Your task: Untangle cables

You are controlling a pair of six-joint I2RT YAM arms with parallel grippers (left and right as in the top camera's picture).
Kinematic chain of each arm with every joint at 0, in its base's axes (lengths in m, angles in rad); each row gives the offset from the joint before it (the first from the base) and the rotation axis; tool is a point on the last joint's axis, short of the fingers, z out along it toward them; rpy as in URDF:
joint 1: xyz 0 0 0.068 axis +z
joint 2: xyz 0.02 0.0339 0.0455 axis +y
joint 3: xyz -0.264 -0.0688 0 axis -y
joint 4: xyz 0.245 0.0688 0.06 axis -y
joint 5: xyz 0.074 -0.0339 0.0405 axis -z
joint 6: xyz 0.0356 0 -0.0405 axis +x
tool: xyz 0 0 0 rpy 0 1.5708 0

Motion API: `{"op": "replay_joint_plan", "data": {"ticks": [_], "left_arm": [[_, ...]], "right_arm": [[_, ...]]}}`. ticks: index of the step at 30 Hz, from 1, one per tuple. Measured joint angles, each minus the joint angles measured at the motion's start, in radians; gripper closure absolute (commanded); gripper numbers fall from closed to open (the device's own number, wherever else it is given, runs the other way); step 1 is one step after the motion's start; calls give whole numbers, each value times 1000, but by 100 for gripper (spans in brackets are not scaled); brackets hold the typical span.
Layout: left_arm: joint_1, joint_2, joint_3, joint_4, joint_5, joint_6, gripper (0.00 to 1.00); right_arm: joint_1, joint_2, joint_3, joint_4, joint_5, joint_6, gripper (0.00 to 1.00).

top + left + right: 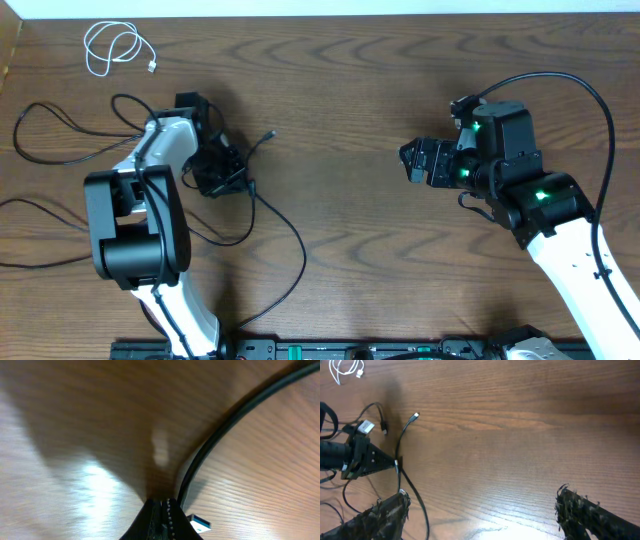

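Note:
A thin white cable (pixel 113 47) lies coiled at the far left; it also shows in the right wrist view (pixel 345 369). Several thin black cables (pixel 60 135) spread over the left side. One of them (pixel 283 225) runs from a small plug (pixel 270 133) past my left gripper (pixel 240 178) toward the front edge. In the left wrist view the left gripper (pixel 162 506) is shut, and a black cable (pixel 225 425) runs along the right side of its tips, next to a blue-white USB plug (pixel 200 523). My right gripper (pixel 412 160) is open and empty over bare wood (pixel 485 510).
The wooden table (pixel 340 90) fills the view. Thicker black wires (pixel 590 110) loop from the right arm. A black rail with electronics (pixel 350 350) runs along the front edge. The left arm's body (pixel 140 220) covers part of the black cables.

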Motion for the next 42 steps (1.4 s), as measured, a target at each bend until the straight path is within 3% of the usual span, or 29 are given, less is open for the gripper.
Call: {"op": "replay_joint_plan", "data": {"ticks": [12, 18, 20, 22, 25, 27, 29, 31, 33, 38, 42], "left_arm": [[-10, -35, 8, 3, 145, 34, 92], [-6, -216, 12, 29, 16, 56, 92], [10, -274, 21, 36, -72, 37, 83], [38, -309, 29, 44, -148, 3, 83], [108, -323, 33, 72, -238, -33, 62], [156, -306, 33, 95, -277, -56, 59], [195, -281, 33, 116, -300, -60, 43], [222, -249, 33, 140, -317, -72, 41], [237, -213, 33, 166, -325, -80, 42], [243, -136, 33, 221, -336, -83, 85], [242, -74, 33, 271, -339, -112, 92]], "right_arm": [[0, 0, 0, -5, 0, 0, 8], [0, 0, 0, -6, 0, 0, 8], [0, 0, 0, -6, 0, 0, 8], [0, 0, 0, -6, 0, 0, 8], [0, 0, 0, -7, 0, 0, 8], [0, 0, 0, -7, 0, 0, 8], [0, 0, 0, -8, 0, 0, 8], [0, 0, 0, -8, 0, 0, 8], [0, 0, 0, -8, 0, 0, 8], [0, 0, 0, -7, 0, 0, 8], [0, 0, 0, -6, 0, 0, 8]]}}
